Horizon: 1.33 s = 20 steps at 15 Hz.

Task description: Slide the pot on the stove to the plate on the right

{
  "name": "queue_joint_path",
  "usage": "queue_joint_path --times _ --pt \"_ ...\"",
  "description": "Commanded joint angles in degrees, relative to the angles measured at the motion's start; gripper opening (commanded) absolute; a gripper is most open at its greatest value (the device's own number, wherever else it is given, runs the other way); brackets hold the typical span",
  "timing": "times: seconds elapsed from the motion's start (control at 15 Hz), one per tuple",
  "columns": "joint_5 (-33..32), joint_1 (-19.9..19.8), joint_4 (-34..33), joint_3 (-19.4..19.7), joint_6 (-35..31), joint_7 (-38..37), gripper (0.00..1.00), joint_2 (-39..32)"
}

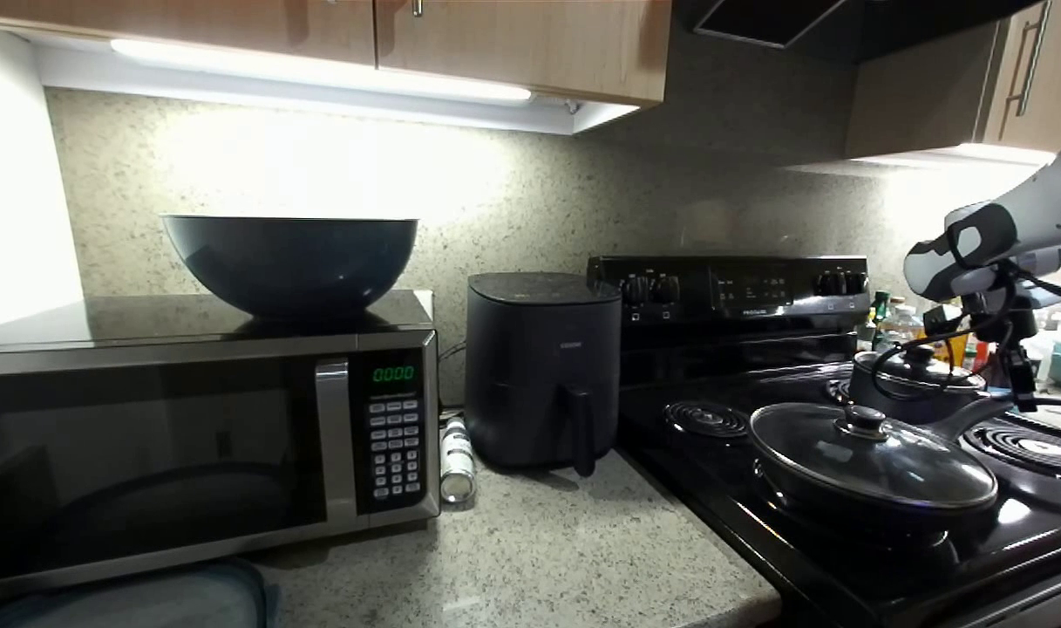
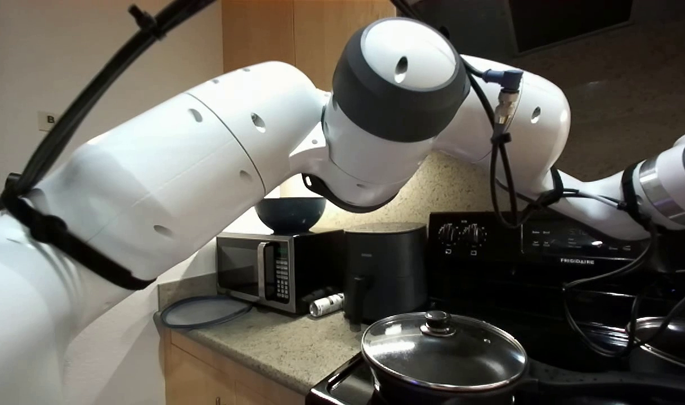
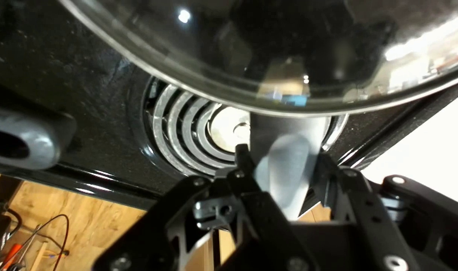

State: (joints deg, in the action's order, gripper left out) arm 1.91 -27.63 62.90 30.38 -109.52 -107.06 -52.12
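Observation:
The small dark pot (image 1: 879, 388) with its glass lid and knob stands on the black stove (image 1: 669, 375), behind the pan's handle. Its base is hidden by the pan. In an exterior view, only part of the pot (image 2: 674, 337) shows at the right edge. In the wrist view, the rim of its lid (image 3: 213, 64) fills the top. My gripper (image 3: 283, 162) is closed around the pot's grey handle (image 3: 289, 150), with a finger against each side. In an exterior view, the gripper (image 1: 1024, 394) hangs right of the pot. A bare coil burner (image 3: 191, 128) lies below the handle at the right.
A wide lidded pan (image 1: 861, 488) sits on the stove's front left; its handle (image 3: 29, 139) points toward the gripper. Bottles (image 1: 901, 323) stand beyond the stove. An air fryer (image 1: 539, 375) and a microwave (image 1: 234, 436) with a dark bowl (image 1: 295, 262) stand left.

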Motion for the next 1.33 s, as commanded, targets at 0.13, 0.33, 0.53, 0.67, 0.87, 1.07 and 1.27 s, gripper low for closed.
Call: queue_joint_path --times 0.13,0.33,0.53,0.67,0.87,1.07,1.27 --pt "4.4 -1.2 -1.9 -0.1 -3.5 -9.0 0.16 -0.8" --pt "7.3 -2.0 -3.9 -0.3 -3.9 -14.2 0.16 -1.6" --pt "9.6 -2.3 -5.8 0.0 -4.9 -20.0 0.16 -3.0" --pt "10.2 -2.6 -7.6 0.0 -5.1 -23.0 0.16 -4.2" --pt "9.8 -3.1 -9.9 -0.5 -4.2 -25.9 0.16 -5.7" --pt "9.0 -3.0 -10.3 -0.6 -4.0 -25.8 0.16 -6.0" --pt "8.7 -2.7 -9.0 -0.4 -4.5 -24.6 0.16 -5.2"
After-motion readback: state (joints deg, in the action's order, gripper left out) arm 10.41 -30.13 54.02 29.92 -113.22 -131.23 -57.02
